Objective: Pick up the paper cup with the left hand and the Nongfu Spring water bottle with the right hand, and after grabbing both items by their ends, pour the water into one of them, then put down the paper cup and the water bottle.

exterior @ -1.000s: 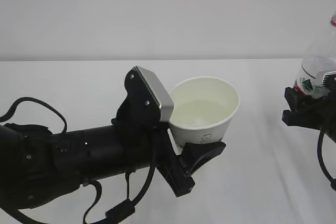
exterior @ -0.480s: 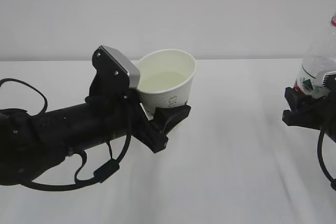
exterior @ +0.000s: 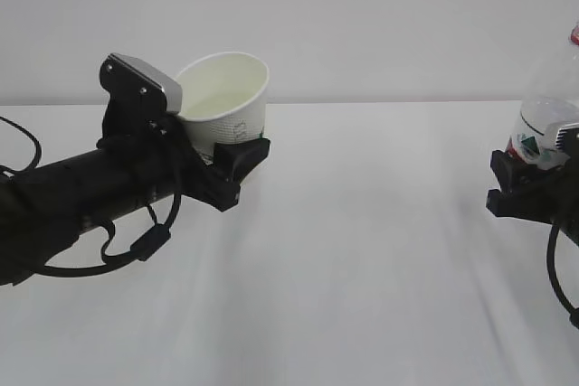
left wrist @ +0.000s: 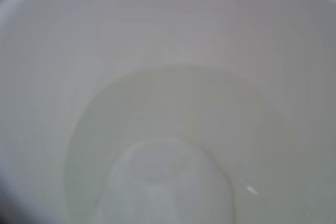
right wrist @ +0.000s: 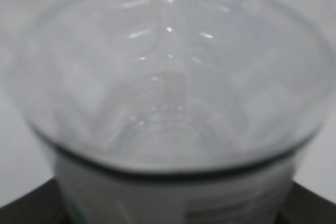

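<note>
Clear water (left wrist: pixel 168 145) inside paper cup (exterior: pixel 226 101)

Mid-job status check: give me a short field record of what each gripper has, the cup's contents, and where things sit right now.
left hand: shut on the paper cup, held above the table, left of frame
cup tilt: mouth leaning toward the camera
cup contents: water pooled in the bottom
right hand: shut on the Nongfu Spring water bottle, far right edge
bottle: upright, top cut off by the frame

A plain white surface (exterior: pixel 362 250) runs back to a pale wall (exterior: pixel 362 24), with only soft shadows (exterior: pixel 226 250) showing on it in the exterior view.
</note>
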{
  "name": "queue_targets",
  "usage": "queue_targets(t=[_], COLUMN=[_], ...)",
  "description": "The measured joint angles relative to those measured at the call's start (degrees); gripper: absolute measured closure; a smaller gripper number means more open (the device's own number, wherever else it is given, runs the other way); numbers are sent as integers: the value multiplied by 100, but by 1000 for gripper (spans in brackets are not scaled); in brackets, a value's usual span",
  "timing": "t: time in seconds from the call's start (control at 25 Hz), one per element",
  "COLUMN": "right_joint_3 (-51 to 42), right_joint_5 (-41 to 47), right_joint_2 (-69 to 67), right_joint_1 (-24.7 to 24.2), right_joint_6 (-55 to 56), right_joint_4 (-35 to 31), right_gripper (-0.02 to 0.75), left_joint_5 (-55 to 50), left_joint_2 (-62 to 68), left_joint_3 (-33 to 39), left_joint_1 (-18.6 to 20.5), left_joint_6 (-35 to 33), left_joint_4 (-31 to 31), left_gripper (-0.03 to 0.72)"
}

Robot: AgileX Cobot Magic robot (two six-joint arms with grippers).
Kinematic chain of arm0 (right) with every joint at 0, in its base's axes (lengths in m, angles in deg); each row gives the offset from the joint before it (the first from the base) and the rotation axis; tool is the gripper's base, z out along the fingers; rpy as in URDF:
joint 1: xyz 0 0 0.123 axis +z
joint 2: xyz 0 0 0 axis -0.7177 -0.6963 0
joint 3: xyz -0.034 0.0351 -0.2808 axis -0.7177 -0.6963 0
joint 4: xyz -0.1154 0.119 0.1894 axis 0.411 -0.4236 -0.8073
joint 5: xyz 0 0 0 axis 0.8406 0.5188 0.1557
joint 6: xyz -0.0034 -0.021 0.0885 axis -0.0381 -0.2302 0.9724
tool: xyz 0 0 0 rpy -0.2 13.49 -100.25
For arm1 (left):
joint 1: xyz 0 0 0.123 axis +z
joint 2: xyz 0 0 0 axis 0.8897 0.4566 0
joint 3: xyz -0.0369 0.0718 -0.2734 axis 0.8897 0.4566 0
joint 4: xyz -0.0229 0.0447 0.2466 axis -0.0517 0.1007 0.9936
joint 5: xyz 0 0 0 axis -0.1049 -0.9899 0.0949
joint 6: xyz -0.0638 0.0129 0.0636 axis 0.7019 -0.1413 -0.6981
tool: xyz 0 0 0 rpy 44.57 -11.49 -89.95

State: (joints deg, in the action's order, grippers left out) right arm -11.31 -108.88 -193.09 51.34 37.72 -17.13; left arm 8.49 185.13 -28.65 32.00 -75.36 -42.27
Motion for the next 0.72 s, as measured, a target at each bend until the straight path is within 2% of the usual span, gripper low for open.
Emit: queue_targets(t=[0.72], right_joint_3=[0], right_joint_5=[0], right_joint_2=[-387], right_joint_1=[0], right_joint_6=[0], right_joint_4=[51], right_gripper=[289], left_joint_5=[0], left_joint_2=[0], left_joint_3=[0], left_joint_1=[1167], left_joint_6=[0], left_joint_4=[-523], left_gripper=[148])
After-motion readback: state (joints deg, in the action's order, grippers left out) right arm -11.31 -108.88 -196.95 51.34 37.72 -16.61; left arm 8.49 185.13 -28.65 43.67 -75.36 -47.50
